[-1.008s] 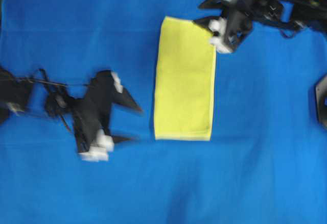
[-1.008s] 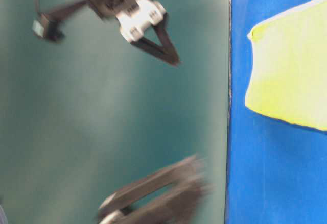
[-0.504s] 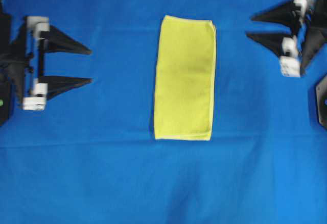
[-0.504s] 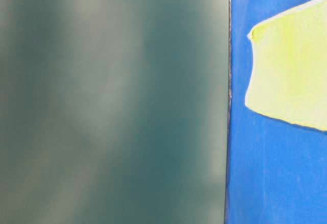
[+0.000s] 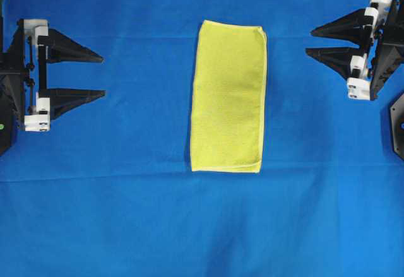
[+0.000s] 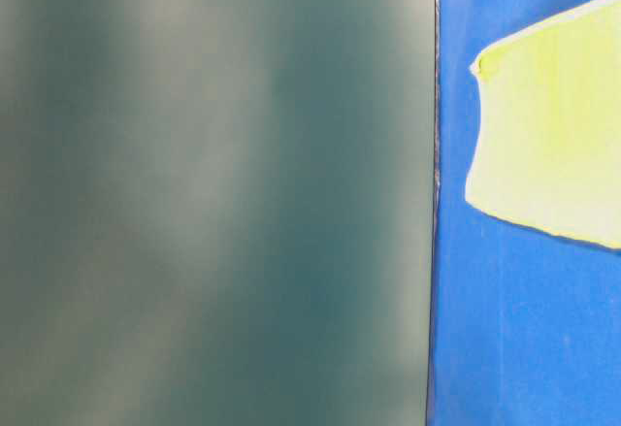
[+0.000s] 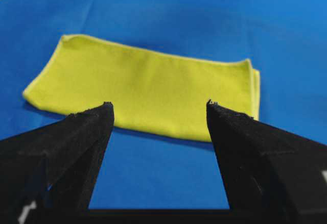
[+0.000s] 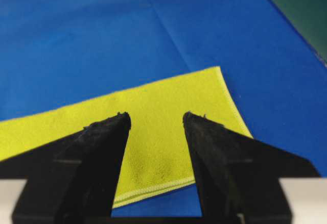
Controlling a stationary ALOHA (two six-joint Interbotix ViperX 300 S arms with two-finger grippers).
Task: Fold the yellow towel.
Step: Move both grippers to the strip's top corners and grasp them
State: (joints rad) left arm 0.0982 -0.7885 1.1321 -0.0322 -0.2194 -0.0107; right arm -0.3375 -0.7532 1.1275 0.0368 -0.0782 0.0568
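Yellow towel (image 5: 228, 97) folded on blue cloth (image 5: 126, 214) | left hand (image 5: 101, 75) wide | right hand (image 5: 310, 42) wide

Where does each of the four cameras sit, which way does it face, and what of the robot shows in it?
Overhead: looks straight down on the yellow towel on the blue cloth; left gripper and right gripper both show, open.
Table-level: low at the cloth's edge, facing a green wall; no robot parts.
Left wrist: looks between its open fingers at the towel's long side.
Right wrist: looks between its fingers at a towel corner.
All four share the towel.
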